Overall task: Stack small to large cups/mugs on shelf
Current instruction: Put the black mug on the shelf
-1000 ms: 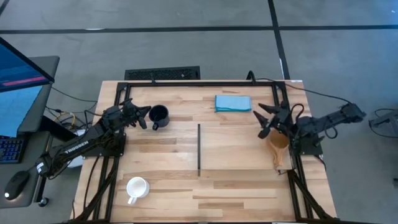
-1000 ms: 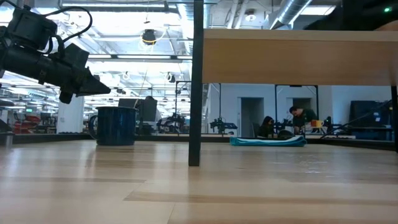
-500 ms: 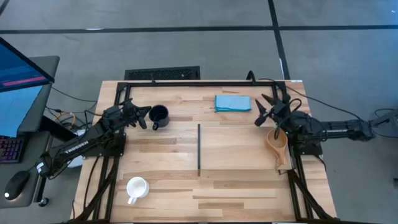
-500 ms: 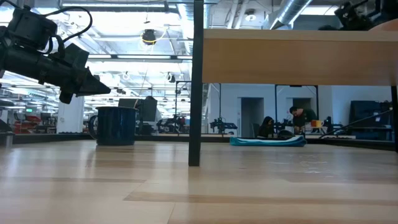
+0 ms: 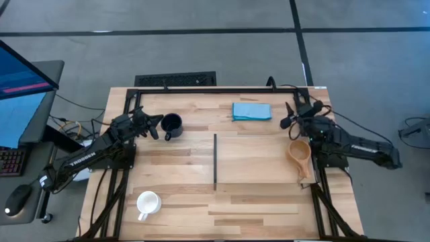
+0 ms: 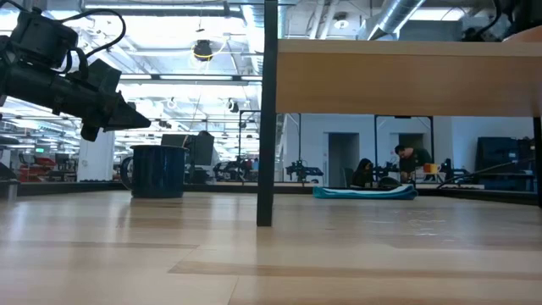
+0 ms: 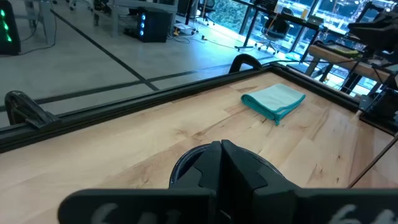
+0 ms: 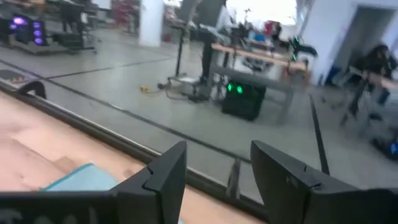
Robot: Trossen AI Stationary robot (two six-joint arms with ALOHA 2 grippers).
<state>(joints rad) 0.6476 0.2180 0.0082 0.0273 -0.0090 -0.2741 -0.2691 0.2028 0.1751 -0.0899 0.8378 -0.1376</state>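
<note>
Right gripper (image 5: 293, 115), fingers spread, has swung off the small tan wooden cup (image 5: 299, 154), empty. Left gripper (image 5: 152, 126), pressed together, waits by the glossy black mug (image 5: 172, 124). Nothing stacked yet.

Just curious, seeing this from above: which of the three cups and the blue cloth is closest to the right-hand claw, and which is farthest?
From the right gripper, in the high view:
1. Tan wooden cup, just beside the right arm; the blue cloth, at the far edge, is too close to call against it.
2. Black mug, by the left gripper.
3. White mug, near-left corner.
</note>
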